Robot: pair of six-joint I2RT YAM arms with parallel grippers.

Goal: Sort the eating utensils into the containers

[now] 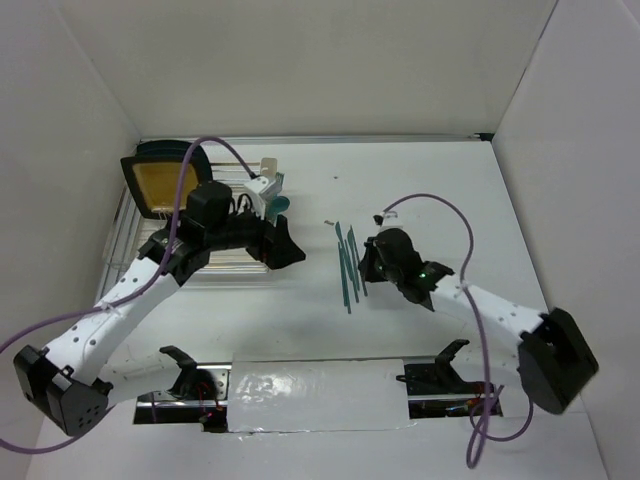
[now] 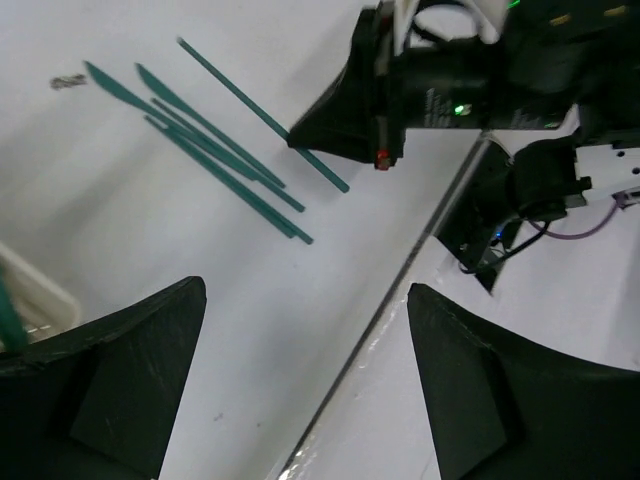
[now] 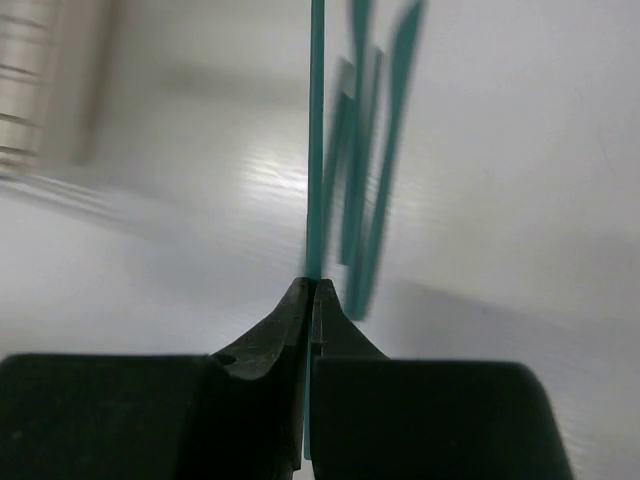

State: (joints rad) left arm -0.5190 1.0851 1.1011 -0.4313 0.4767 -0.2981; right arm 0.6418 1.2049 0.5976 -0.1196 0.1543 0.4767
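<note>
White table under everything, wire dish rack along its left side. The left gripper hangs at the rack's right edge, jaws spread wide, nothing between them. Opposite it the right gripper is low over the table, jaws pinched tight partway along the stem of a slim teal utensil. It's so thin I can't say fork, spoon or knife. The cream cutlery cups stand just behind the left gripper, something teal poking out of them. The loose teal utensils lie bundled on the table between the two grippers, a couple with knife-like pointed blades.
</note>
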